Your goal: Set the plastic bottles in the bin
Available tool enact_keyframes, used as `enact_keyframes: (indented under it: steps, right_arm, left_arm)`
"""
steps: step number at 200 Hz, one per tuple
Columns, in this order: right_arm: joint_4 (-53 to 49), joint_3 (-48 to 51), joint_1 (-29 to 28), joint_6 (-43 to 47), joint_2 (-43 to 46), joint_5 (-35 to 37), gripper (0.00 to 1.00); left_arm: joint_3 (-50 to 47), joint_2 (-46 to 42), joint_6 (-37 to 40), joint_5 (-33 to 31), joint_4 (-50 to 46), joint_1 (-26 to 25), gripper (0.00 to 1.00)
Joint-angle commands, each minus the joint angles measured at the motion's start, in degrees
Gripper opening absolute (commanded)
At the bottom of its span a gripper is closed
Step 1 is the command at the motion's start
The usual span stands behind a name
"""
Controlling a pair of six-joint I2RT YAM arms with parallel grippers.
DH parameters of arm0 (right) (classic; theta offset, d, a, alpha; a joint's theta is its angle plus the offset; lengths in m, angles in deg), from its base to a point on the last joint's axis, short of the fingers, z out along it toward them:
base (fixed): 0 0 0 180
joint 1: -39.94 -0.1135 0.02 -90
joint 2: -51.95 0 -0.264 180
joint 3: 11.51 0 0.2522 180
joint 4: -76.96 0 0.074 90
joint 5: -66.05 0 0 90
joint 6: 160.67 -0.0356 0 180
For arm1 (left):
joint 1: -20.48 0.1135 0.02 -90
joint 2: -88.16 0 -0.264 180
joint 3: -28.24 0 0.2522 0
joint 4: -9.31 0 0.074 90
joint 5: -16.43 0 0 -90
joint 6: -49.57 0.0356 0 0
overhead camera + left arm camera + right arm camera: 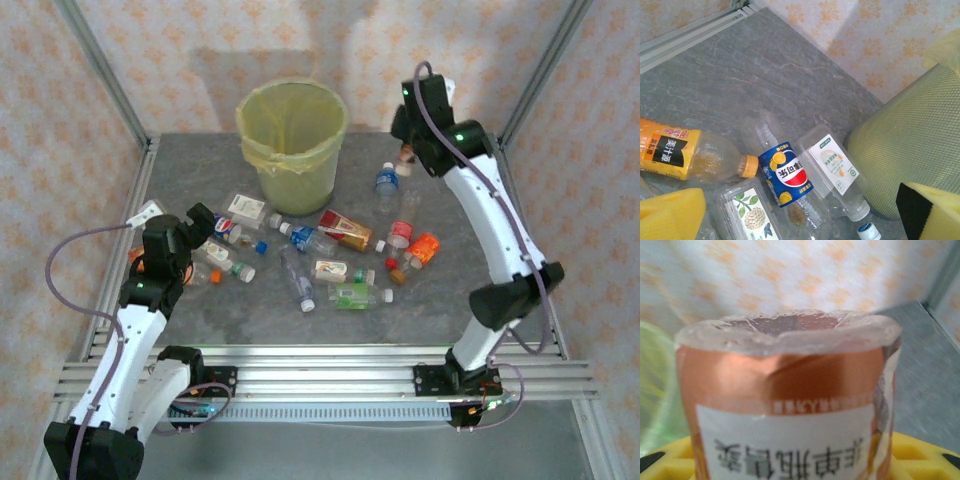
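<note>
Several plastic bottles [345, 230] lie scattered on the grey table in front of the bin [290, 140], which is lined with a yellowish bag. My left gripper [205, 225] stands open well above the left cluster. Its yellow pads [670, 215] flank a blue-labelled bottle [787, 175], a clear white-labelled bottle [832, 167] and a square flower-labelled one [747, 212], with an orange-labelled bottle [670, 152] to the left. My right gripper [405, 135] is raised to the right of the bin, shut on a copper-labelled bottle [785, 385] between its yellow fingers [925, 455].
The bin's mesh wall [915, 150] stands close on the right in the left wrist view. Metal frame posts [110, 80] and patterned walls enclose the table. An aluminium rail [320, 380] runs along the near edge.
</note>
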Motion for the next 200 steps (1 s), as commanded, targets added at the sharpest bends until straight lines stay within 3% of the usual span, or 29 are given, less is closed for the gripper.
enact_keyframes:
  steps: [1, 44, 109, 200]
  right_arm:
    - [-4.1, -12.5, -1.4, 4.6, -7.3, 0.0, 0.35]
    - [-5.9, -34.9, -1.9, 6.7, -21.9, -5.3, 0.36]
    - [8.1, -35.6, -2.0, 6.7, -28.1, -13.9, 0.36]
    - [24.3, -35.7, -3.6, 3.8, -29.4, -24.3, 0.36]
  left_arm:
    - [2.4, 0.7, -0.6, 0.0, -1.9, 0.3, 1.0]
    - [3.3, 2.0, -0.2, 1.1, -3.1, 0.3, 1.0]
    - [3.5, 3.2, -0.2, 2.6, -3.3, 0.3, 1.0]
    - [3.8, 5.1, 0.5, 3.3, -3.0, 0.3, 1.0]
